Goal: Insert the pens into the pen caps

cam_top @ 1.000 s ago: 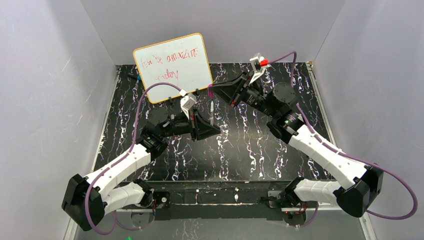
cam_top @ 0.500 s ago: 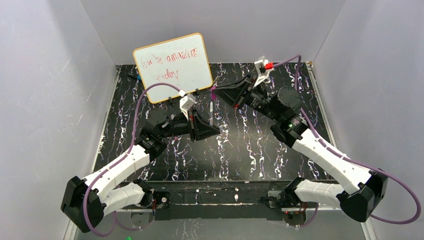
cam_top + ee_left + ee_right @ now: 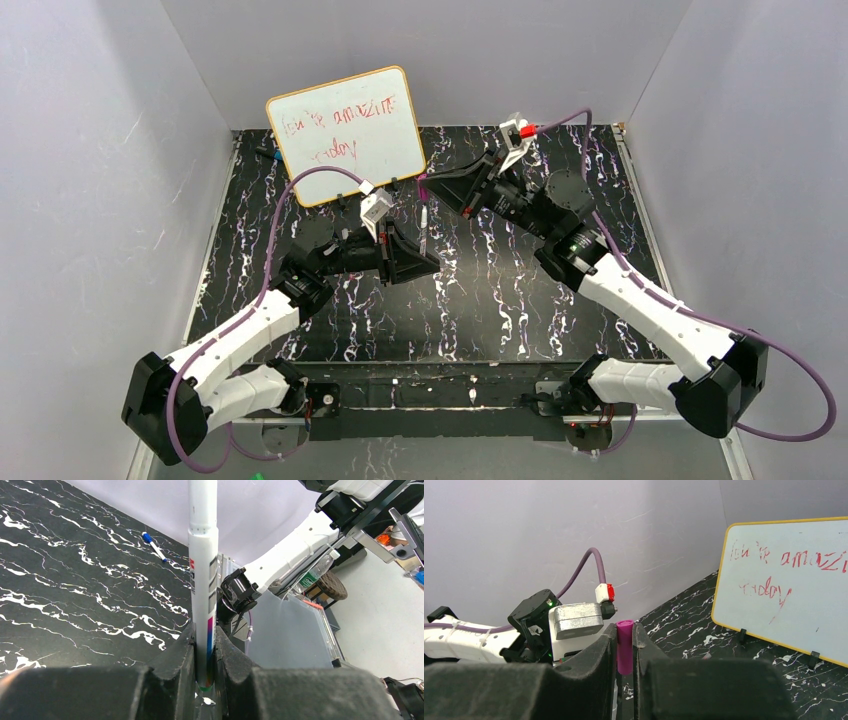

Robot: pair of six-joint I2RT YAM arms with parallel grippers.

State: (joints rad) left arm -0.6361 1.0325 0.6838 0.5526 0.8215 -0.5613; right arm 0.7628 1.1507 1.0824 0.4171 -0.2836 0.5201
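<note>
Mid-air over the counter [image 3: 500,300]: left end effector [image 3: 204,645] is clamped on the white pen [image 3: 202,580] low on its barrel, free end aimed at 12 o'clock. Right end effector [image 3: 625,630] pinches the magenta cap [image 3: 625,650] just beyond, probably lining them up for insertion.

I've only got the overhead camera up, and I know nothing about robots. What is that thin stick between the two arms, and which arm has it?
Observer: The left wrist camera shows a white plastic pen with a magenta band, clamped in the left gripper and sticking out past its fingertips.
Operator: Is the other arm holding anything?
Observer: Yes. The right wrist camera shows a stubby magenta plastic cap pinched in the right gripper, with its end just above the fingers.
Operator: What's the blue speck by the board?
Observer: In the left wrist camera it's a white marker with a blue end, lying flat on the black marbled table.
</note>
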